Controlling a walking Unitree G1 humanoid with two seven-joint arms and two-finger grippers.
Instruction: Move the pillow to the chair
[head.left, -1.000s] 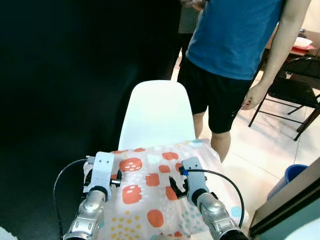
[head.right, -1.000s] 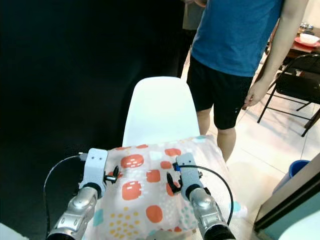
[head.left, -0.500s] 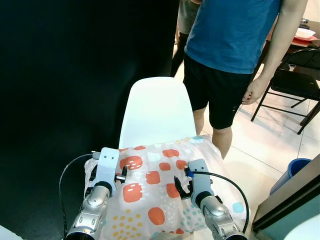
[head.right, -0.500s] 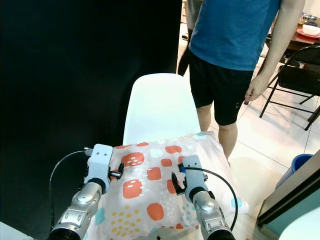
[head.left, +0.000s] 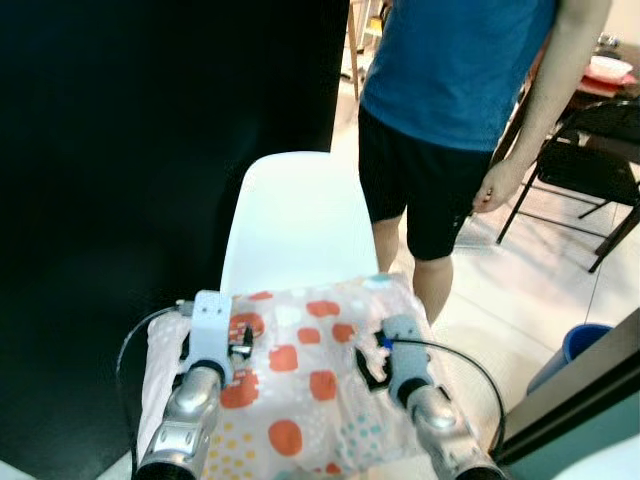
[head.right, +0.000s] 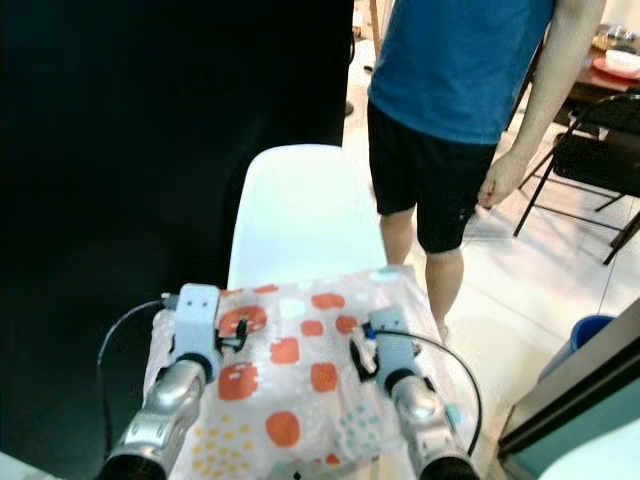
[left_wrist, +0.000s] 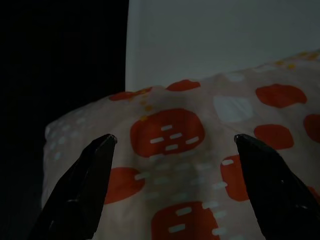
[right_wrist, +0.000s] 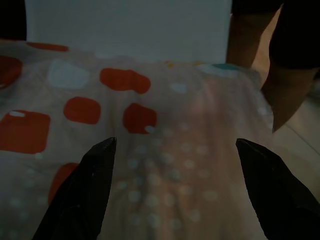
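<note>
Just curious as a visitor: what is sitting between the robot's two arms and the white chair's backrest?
The patterned pillow lies there, spread over the seat of the white chair, with the left end effector and right end effector above it. The eye views show this.

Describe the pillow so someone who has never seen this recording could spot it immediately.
Start at the white chair standing before the dark wall, beside a person in a blue shirt. The pillow lies on its seat, below the open left hand and open right hand. It is the one patterned thing here: pale fabric with orange-red blotches and small dots.
</note>
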